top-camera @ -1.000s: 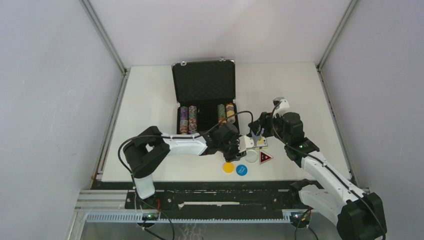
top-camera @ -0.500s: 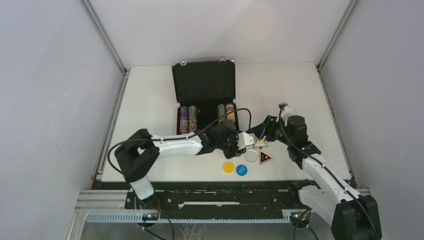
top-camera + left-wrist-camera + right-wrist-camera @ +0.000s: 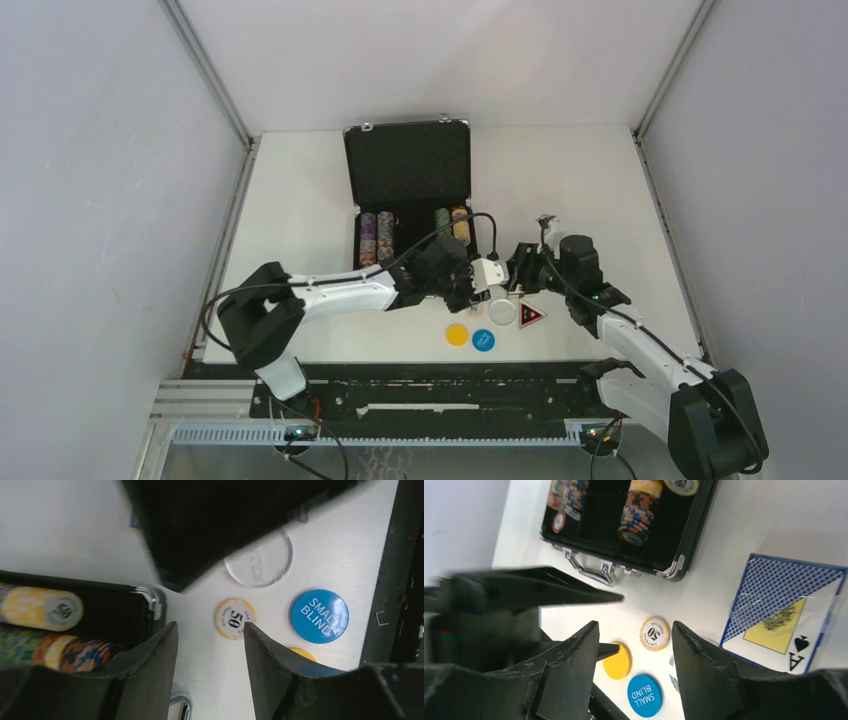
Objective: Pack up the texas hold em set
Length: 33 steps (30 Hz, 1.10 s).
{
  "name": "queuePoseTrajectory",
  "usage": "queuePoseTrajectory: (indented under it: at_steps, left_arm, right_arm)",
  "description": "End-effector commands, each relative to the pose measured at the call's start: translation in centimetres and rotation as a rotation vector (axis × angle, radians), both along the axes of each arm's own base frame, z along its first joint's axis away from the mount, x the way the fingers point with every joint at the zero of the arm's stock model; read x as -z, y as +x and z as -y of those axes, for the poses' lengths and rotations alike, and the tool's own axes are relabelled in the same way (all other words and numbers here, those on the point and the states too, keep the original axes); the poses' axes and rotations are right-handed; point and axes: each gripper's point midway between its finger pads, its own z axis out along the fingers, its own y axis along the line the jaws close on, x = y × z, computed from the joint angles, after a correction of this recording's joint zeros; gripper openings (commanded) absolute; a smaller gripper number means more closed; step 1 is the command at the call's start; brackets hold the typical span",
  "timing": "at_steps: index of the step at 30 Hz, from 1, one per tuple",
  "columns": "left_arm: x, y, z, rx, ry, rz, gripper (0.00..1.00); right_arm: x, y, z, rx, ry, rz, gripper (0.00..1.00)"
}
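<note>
The black briefcase (image 3: 407, 180) lies open, with chip stacks (image 3: 376, 240) in its tray. My left gripper (image 3: 480, 290) is open and empty beside the case's front right corner (image 3: 150, 600), and a loose yellow "50" chip (image 3: 234, 619) lies on the table just beyond its fingertips. My right gripper (image 3: 516, 280) is open and empty above the same chip (image 3: 655, 633), facing the left gripper. The card deck (image 3: 781, 612) lies to its right. The blue "small blind" button (image 3: 483, 340), yellow button (image 3: 457, 334), clear button (image 3: 502, 312) and red-black triangle token (image 3: 530, 316) lie near the table's front edge.
The case handle (image 3: 589, 570) points toward the table's front edge. The two grippers are close together, with the right one filling the top of the left wrist view (image 3: 225, 525). The table's front edge (image 3: 440, 365) runs just below the buttons.
The left gripper has moved slightly up toward the case corner. The right gripper has swung left and lower, closing in on the left gripper over the loose chip.
</note>
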Motion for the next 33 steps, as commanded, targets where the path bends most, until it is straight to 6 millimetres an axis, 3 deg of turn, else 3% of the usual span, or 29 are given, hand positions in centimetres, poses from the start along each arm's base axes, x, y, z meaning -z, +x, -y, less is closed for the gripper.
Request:
queuePoseTrajectory:
  at_steps: [1, 3, 7, 9, 13, 16, 19, 23, 33]
  left_arm:
    - [-7.4, 2.2, -0.4, -0.134, -0.234, 0.090, 0.59]
    - [-8.9, 3.4, -2.1, -0.240, -0.310, 0.110, 0.78]
    - [-12.1, 5.9, -6.1, -0.466, -0.432, 0.152, 0.85]
    - [-13.3, 6.8, -8.0, -0.573, -0.475, 0.180, 0.98]
    - [-14.6, 7.5, -11.2, -0.770, -0.557, 0.183, 1.00]
    - [-14.3, 8.0, -13.2, -0.883, -0.592, 0.163, 1.00]
    - [-13.7, 8.2, -14.2, -0.936, -0.599, 0.136, 1.00]
    - [-13.4, 8.5, -14.2, -0.949, -0.598, 0.123, 1.00]
    - [-12.7, 8.9, -14.8, -0.986, -0.573, 0.125, 1.00]
  right_arm:
    - [0.7, 0.4, -0.4, 0.004, -0.158, 0.053, 0.64]
    - [1.5, 0.2, -0.7, 0.010, -0.209, 0.041, 0.62]
    - [2.7, -0.1, -0.7, 0.033, -0.287, 0.006, 0.54]
    - [2.8, -0.1, -0.6, 0.060, -0.323, 0.012, 0.49]
    - [2.6, 0.3, 1.5, 0.187, -0.404, 0.008, 0.46]
    - [2.5, 0.6, 4.0, 0.304, -0.483, 0.002, 0.58]
    - [2.2, 0.9, 5.8, 0.369, -0.539, -0.003, 0.68]
    - [2.2, 1.4, 6.8, 0.401, -0.547, -0.019, 0.78]
    - [4.5, 4.4, 5.5, 0.360, -0.706, -0.103, 0.90]
